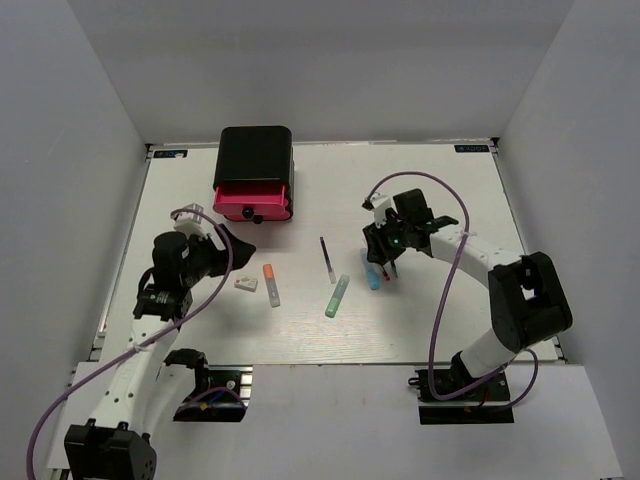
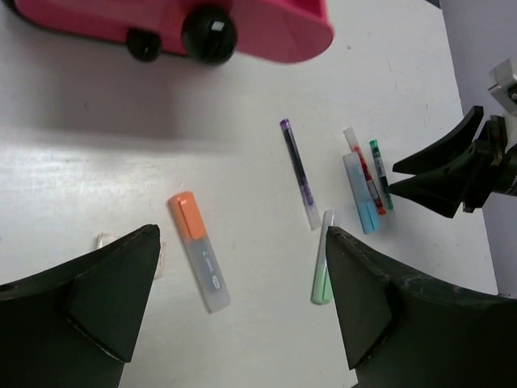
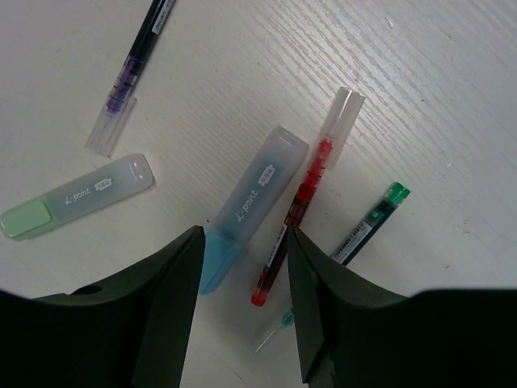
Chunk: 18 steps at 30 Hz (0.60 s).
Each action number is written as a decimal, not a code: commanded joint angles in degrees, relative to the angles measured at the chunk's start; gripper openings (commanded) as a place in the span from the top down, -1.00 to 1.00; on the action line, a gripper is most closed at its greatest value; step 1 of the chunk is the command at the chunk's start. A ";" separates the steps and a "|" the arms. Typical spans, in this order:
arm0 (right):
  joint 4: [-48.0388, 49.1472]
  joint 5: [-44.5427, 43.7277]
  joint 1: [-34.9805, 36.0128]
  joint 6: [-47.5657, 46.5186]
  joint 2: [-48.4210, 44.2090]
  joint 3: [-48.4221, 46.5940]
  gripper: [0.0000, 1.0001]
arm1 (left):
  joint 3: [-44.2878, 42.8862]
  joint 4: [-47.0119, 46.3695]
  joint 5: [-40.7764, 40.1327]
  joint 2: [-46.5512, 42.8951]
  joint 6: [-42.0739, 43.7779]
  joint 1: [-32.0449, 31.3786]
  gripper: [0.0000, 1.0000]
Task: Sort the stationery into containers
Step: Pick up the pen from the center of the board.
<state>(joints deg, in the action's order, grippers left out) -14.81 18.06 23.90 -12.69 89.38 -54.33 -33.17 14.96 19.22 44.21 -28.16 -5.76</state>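
Note:
The stationery lies loose on the white table. The orange-capped marker point(image 2: 200, 250) and the mint green marker point(image 2: 322, 271) lie to the right of my left gripper point(image 2: 242, 242), which hangs open and empty above the table. The small white eraser point(image 1: 246, 284) sits beside its left finger. The purple pen point(image 3: 133, 73) lies apart. My right gripper point(image 3: 242, 250) hangs part open over the capped end of the light blue marker point(image 3: 250, 198) and the red pen point(image 3: 303, 198), both still lying on the table. The green pen point(image 3: 373, 218) lies just outside its right finger. The black cabinet point(image 1: 256, 158) has one pink drawer point(image 1: 252, 203) pulled out.
Grey walls stand round the table on three sides. A purple cable loops over each arm. The right arm's elbow point(image 1: 530, 295) stands near the table's right edge.

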 commanded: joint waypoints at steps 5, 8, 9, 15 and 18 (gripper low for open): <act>1.62 -5.49 3.42 3.72 1.67 0.71 -0.01 | 4.08 4.10 -2.00 -6.50 -4.97 -0.22 -0.86; 2.06 -7.16 4.48 4.34 2.64 1.06 -0.01 | 4.60 5.42 -2.52 -7.72 -4.97 -0.22 -0.86; 1.98 -7.17 4.58 4.77 3.33 0.89 -0.01 | 4.60 5.43 -2.52 -7.73 -4.97 -0.22 -0.86; 2.68 -9.00 6.07 5.65 4.92 1.33 0.02 | 4.60 6.48 -3.14 -8.87 -5.58 -0.22 -0.86; 3.03 -11.20 6.77 6.36 6.15 1.15 0.02 | 5.13 7.01 -3.14 -8.87 -5.59 -0.22 -0.86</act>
<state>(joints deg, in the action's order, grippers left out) -13.61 9.69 29.89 -7.86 94.28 -53.45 -28.53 21.04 16.88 36.14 -33.30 -5.76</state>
